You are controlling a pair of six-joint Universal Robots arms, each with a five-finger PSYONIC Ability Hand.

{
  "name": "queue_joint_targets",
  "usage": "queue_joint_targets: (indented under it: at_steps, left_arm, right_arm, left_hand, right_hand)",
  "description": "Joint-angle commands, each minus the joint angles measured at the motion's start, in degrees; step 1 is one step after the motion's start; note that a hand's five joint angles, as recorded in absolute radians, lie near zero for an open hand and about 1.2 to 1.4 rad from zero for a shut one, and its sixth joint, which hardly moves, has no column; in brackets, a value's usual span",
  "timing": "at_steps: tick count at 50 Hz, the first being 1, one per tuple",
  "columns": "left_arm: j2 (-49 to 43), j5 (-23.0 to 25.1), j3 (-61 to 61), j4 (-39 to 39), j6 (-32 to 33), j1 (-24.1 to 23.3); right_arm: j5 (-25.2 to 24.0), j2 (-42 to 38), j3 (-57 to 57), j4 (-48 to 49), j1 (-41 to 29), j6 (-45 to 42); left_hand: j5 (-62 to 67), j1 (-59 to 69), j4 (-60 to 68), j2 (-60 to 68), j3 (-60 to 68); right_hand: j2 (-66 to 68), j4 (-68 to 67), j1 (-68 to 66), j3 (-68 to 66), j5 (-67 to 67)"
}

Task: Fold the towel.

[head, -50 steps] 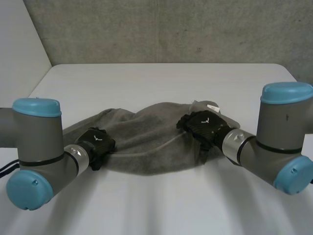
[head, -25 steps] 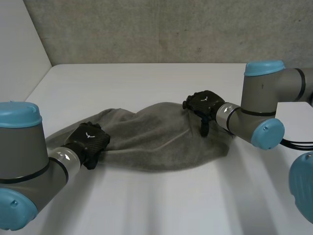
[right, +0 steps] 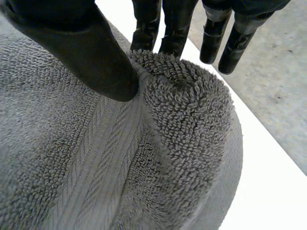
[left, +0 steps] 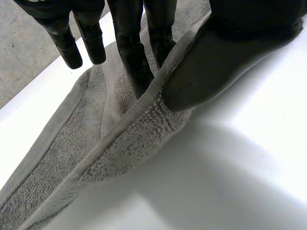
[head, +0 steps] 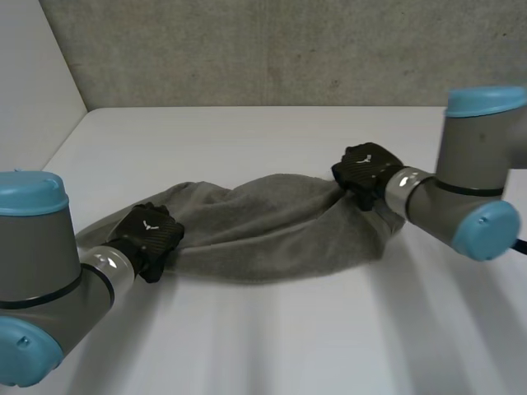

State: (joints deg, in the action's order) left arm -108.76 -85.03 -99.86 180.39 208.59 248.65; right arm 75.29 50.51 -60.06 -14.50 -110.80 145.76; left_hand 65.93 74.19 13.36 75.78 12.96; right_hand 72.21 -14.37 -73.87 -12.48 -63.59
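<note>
Towel (head: 263, 226), grey, lies bunched across table (head: 247, 140) ctr, stretched left to right. Left hand (head: 150, 234) pinches left-end edge btwn thumb and fingers; right hand (head: 366, 171) pinches right-end fold likewise.

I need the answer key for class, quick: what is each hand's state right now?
Left hand: shut on the grey terry towel, pinching its hemmed edge.
Right hand: shut on the same towel, pinching a bunched fold.
</note>
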Motion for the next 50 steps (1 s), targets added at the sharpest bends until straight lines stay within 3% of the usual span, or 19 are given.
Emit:
queue_joint_targets:
  at_steps: [1,2,4,20,27,34,41,50]
  left_arm:
    - [0.56,0.04,-0.95,0.05,-0.02,-0.09]
    - [0.56,0.04,-0.95,0.05,-0.02,-0.09]
    - [0.56,0.04,-1.04,0.05,-0.02,-0.18]
    - [0.48,0.04,-1.39,0.23,-0.02,-0.71]
    - [0.56,-0.04,-1.65,0.23,-0.02,-0.88]
    - [1.00,0.04,-2.53,0.32,-0.02,-0.79]
    - [1.27,0.04,-2.71,0.23,-0.02,-0.79]
    - [2.06,0.04,-3.32,0.32,-0.02,-0.79]
  right_arm:
    - [-1.63,8.98,-15.93,2.19,5.23,-2.66]
    - [-2.51,10.13,-18.31,2.19,6.02,-3.63]
    - [-3.39,10.84,-20.16,2.19,6.64,-4.07]
    - [-4.19,12.07,-25.63,3.42,7.70,-4.08]
    - [-2.87,11.81,-25.63,3.51,7.88,-3.99]
    - [4.68,10.49,-24.49,3.86,7.88,-4.52]
    - [4.95,10.31,-24.31,4.22,7.88,-4.25]
    - [4.08,11.19,-25.10,3.78,7.88,-3.55]
  left_hand:
    - [4.07,5.81,-3.36,4.22,-2.96]
    - [4.07,5.81,-3.36,4.22,-2.96]
    - [4.07,5.81,-3.36,4.22,-2.96]
    - [4.07,5.81,-3.36,4.22,-2.96]
    - [4.07,5.81,-3.36,4.22,-2.96]
    - [4.07,5.81,-3.36,4.22,-2.96]
    - [4.07,5.81,-3.36,4.22,-2.96]
    - [4.07,5.81,-3.36,4.22,-2.96]
  right_hand:
    - [-12.06,4.37,13.71,2.48,13.44]
    - [-26.66,4.37,28.32,2.48,28.04]
    - [-34.47,4.37,36.12,2.48,35.85]
    - [-40.09,4.37,41.75,2.48,41.47]
    - [-39.09,4.37,40.74,2.48,40.47]
    - [-39.09,4.37,40.75,2.48,40.47]
    - [-36.73,4.37,38.39,2.48,38.11]
    - [-13.03,4.37,14.69,2.48,14.41]
